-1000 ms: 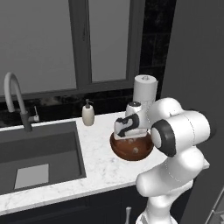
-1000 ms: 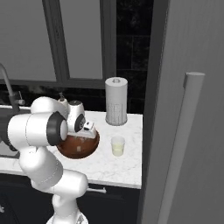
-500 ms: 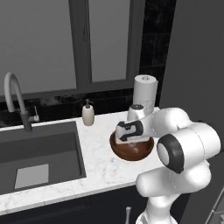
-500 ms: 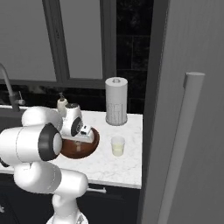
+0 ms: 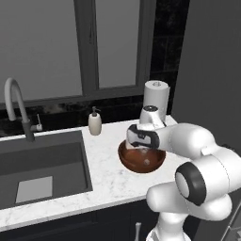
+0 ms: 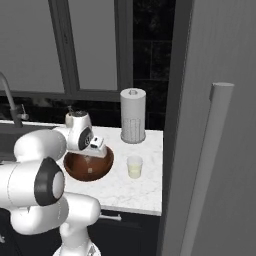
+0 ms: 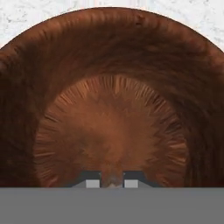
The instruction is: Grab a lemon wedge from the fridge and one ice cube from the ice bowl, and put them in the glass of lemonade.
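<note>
The reddish-brown ice bowl [image 6: 70,167] sits on the marble counter and takes up most of the hand view [image 7: 109,52]. My gripper [image 6: 90,167] reaches down into its middle. In the hand view the gripper [image 7: 112,181] has its fingertips [image 7: 92,183] drawn close on a tiny pale ice cube [image 7: 113,180] at the bowl's bottom. The glass of lemonade [image 6: 134,166] stands just right of the bowl, apart from it. The grey fridge [image 6: 220,125] with its long bar handle rises at the right. The lemon wedge is out of view.
A white paper-towel roll [image 6: 133,115] stands behind the glass. A cream soap dispenser [image 5: 95,123] is left of the bowl [image 5: 123,155], beside the dark sink [image 5: 37,164] and curved faucet [image 5: 16,106]. The counter's front edge runs close under the bowl.
The hand has dipped into the bowl and begun to rise. Its jaws have drawn together around the ice cube.
</note>
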Motion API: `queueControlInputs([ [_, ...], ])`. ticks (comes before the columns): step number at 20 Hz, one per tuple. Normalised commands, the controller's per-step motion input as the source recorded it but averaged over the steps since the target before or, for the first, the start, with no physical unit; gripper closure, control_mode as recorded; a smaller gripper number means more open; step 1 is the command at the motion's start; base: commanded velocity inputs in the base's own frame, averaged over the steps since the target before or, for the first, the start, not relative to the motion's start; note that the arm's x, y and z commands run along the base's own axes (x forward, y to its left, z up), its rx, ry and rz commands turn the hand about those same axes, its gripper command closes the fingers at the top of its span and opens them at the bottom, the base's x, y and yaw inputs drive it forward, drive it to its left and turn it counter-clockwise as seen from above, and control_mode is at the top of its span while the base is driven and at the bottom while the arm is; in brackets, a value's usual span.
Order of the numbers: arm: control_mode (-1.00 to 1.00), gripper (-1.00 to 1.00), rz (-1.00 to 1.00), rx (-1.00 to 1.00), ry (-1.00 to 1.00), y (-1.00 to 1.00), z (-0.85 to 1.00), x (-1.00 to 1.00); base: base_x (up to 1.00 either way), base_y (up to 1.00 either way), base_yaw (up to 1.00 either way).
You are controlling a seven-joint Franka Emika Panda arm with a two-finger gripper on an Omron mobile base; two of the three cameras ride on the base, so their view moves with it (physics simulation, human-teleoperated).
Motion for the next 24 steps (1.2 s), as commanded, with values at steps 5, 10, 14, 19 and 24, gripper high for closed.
queueControlInputs([
  [5, -1.0, 1.0, -0.04, 0.0, 0.0, -0.32, 0.84, -0.04, 0.0, 0.0, 0.0],
  [10, -1.0, 1.0, -0.01, 0.0, -0.04, -0.74, 0.61, -0.02, 0.0, 0.0, 0.0],
  [14, -1.0, 1.0, -0.01, 0.0, -0.01, -0.82, 0.37, -0.01, 0.0, 0.0, 0.0],
  [19, -1.0, 1.0, -0.05, -0.01, 0.04, -0.81, 0.02, 0.0, 0.0, 0.0, 0.0],
  [24, -1.0, 1.0, -0.03, -0.04, 0.08, -0.62, -0.2, 0.0, 0.0, 0.0, 0.0],
])
